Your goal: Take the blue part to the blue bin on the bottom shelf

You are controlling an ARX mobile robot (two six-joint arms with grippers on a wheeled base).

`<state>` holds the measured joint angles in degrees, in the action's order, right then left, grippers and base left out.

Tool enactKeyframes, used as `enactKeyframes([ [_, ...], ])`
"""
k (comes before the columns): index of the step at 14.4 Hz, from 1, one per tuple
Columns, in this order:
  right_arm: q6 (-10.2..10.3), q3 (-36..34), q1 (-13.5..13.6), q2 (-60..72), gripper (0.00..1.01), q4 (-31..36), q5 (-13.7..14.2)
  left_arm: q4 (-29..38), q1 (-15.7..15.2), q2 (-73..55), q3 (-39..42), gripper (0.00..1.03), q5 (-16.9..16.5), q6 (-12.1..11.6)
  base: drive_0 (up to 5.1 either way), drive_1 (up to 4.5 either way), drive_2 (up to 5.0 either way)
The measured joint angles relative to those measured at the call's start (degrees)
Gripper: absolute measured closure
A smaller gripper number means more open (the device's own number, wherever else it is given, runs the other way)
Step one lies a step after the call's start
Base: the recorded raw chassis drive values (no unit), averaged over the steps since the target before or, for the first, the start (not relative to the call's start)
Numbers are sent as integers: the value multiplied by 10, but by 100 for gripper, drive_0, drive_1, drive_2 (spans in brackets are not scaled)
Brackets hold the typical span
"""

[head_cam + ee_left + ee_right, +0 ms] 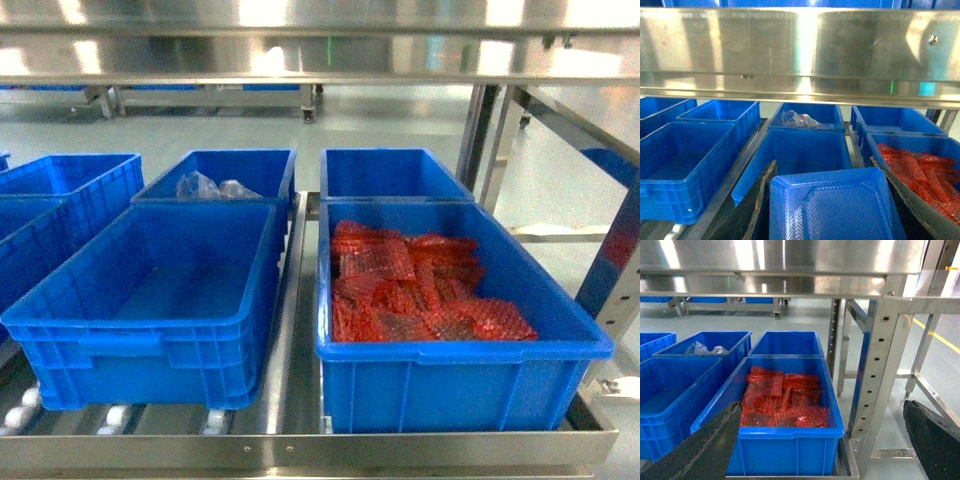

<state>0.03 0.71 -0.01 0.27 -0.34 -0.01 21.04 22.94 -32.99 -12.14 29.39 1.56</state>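
Note:
In the left wrist view a blue part (835, 207), a thin ribbed plastic tray, sits between the dark fingers of my left gripper (823, 167), which is shut on it. It hangs in front of an empty blue bin (805, 150), the front left bin (150, 290) on the bottom shelf (300, 450). My right gripper (822, 405) is open with nothing between its fingers, in front of the blue bin of red parts (785, 400). Neither gripper shows in the head view.
The bin of red parts (430, 285) stands front right on the shelf. Behind are a bin with clear bags (215, 185) and another blue bin (390, 172). More blue bins (60, 195) sit left. An upper steel rail (800, 50) runs overhead. Perforated uprights (880, 370) stand right.

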Motion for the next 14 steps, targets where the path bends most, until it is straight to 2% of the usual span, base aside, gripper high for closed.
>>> enactKeyframes([
  [14,0,0,0,0,3,0,0,0,0,0,1,58,0,0,0,0,0],
])
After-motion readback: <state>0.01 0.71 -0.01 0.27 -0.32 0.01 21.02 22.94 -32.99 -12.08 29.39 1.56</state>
